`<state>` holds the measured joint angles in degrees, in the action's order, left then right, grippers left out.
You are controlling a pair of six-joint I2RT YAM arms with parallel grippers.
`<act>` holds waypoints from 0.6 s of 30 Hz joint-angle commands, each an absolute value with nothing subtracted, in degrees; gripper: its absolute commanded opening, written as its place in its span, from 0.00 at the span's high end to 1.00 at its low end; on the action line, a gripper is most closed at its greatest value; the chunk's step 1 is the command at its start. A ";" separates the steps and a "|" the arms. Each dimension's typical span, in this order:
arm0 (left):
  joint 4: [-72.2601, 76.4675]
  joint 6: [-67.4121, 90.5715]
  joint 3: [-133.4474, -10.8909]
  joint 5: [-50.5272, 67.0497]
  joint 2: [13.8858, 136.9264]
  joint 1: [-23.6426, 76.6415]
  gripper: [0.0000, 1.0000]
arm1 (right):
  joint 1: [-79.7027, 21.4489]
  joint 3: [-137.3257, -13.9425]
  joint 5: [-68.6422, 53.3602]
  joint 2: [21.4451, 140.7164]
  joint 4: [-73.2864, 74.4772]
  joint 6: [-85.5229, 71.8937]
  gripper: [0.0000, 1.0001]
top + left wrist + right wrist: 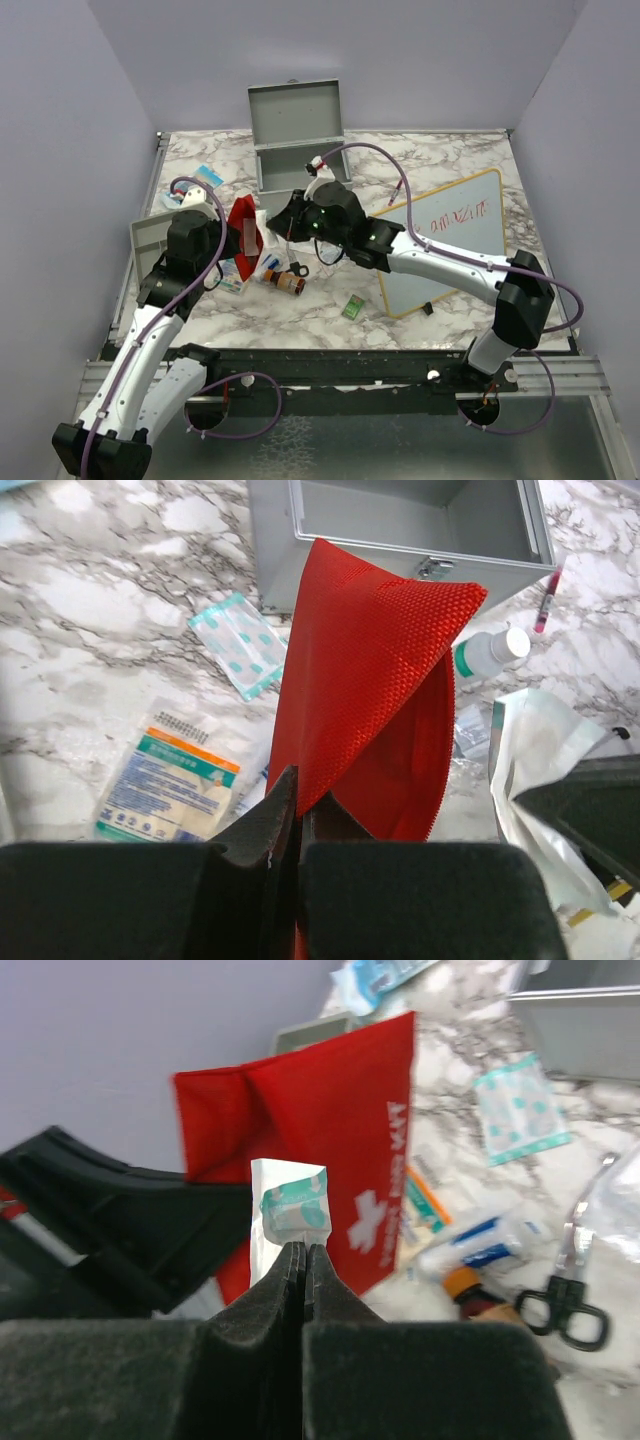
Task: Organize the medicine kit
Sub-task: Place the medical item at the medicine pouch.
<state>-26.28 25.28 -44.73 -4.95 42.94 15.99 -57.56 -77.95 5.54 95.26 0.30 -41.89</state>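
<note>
Across the white, grey-veined marble counter (pixel 450 160), closed in by plain lavender walls (pixel 400 50) on three sides, loose supplies lie scattered left of centre. A wood-framed whiteboard (pixel 450 240) with red writing lies flat on the right.

At the far middle of the counter stands the medicine kit (pixel 297 150), a grey metal box with its hinged lid (pixel 296 110) raised upright behind it. The left wrist view shows its bare grey inner walls and the latch (pixel 435 567) on its front.

A shallow grey tray (pixel 148 240) sits at the left edge, largely hidden by the left arm; I cannot tell what it holds.

The left pincer (pixel 297 800) is clamped tight on the edge of a red pouch (pixel 370 680), lifted off the counter in front of the kit; the pouch bears a white cross. The right pincer (pixel 304 1260) is pinched closed on a small white packet (pixel 288 1215) with teal print, held just beside the pouch.

Below them lie a brown bottle (pixel 290 283), black-handled scissors (pixel 570 1305), a white bottle (pixel 490 652) with a green band and a dotted plaster sheet (pixel 240 645).
</note>
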 commanded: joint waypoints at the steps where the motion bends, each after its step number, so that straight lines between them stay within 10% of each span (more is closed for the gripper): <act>1: -25.96 29.13 -46.33 -0.02 44.28 16.26 1.00 | -57.64 -74.86 -2.14 93.70 -9.24 -49.98 0.97; 18: -27.24 32.64 -48.57 2.90 44.13 16.28 1.00 | -57.73 -82.09 4.92 103.02 -2.74 -49.20 0.80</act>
<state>-26.52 31.11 -45.80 0.12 44.58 15.99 -57.58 -79.13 0.32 100.99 -6.79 -50.50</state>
